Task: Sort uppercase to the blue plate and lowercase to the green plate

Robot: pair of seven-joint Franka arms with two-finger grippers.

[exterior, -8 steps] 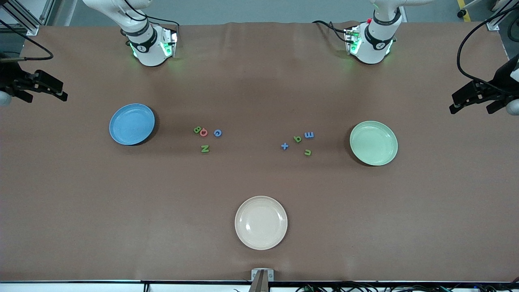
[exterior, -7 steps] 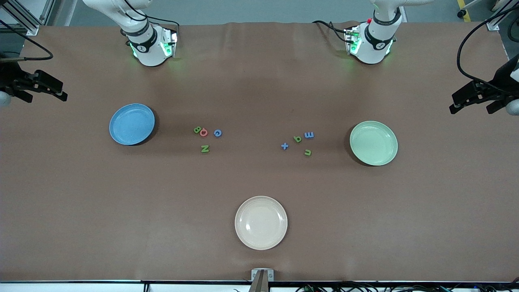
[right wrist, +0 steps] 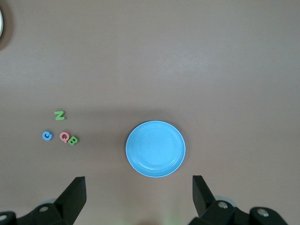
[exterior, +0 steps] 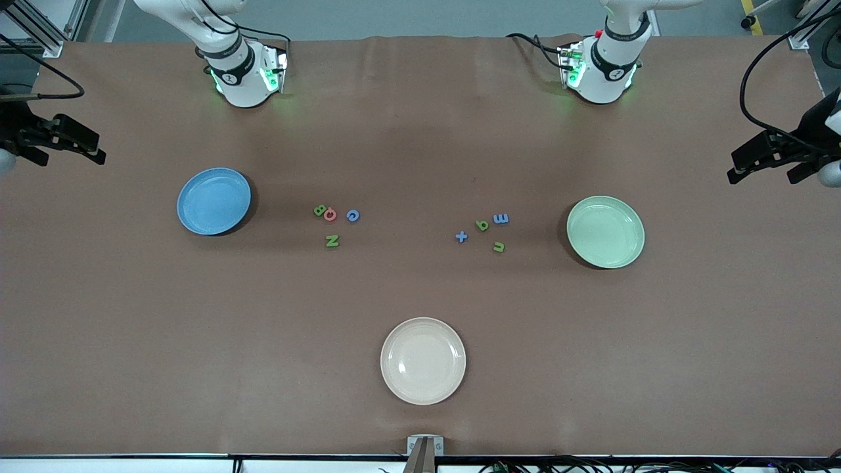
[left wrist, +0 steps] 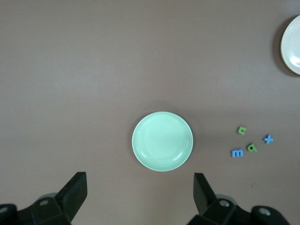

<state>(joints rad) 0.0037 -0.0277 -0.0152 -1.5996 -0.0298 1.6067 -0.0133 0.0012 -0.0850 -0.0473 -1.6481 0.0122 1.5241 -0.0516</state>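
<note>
The blue plate (exterior: 213, 201) lies toward the right arm's end and the green plate (exterior: 605, 231) toward the left arm's end. Between them the uppercase letters cluster: green B (exterior: 319, 210), red Q (exterior: 330, 214), blue C (exterior: 353, 215) and green N (exterior: 332, 241). Closer to the green plate lie the lowercase green a (exterior: 482, 225), blue m (exterior: 500, 219) and green u (exterior: 499, 247). My right gripper (right wrist: 138, 180) hangs open high over the table beside the blue plate (right wrist: 155, 149). Beside the green plate (left wrist: 162, 141), my left gripper (left wrist: 139, 180) is just as high, open and holding nothing.
A cream plate (exterior: 423, 360) sits nearest the front camera, midway along the table. A small blue plus sign (exterior: 461, 237) lies beside the lowercase letters. Both arm bases stand at the table's back edge.
The right gripper has drifted slightly toward its own end of the table. Nothing on the table has moved.
</note>
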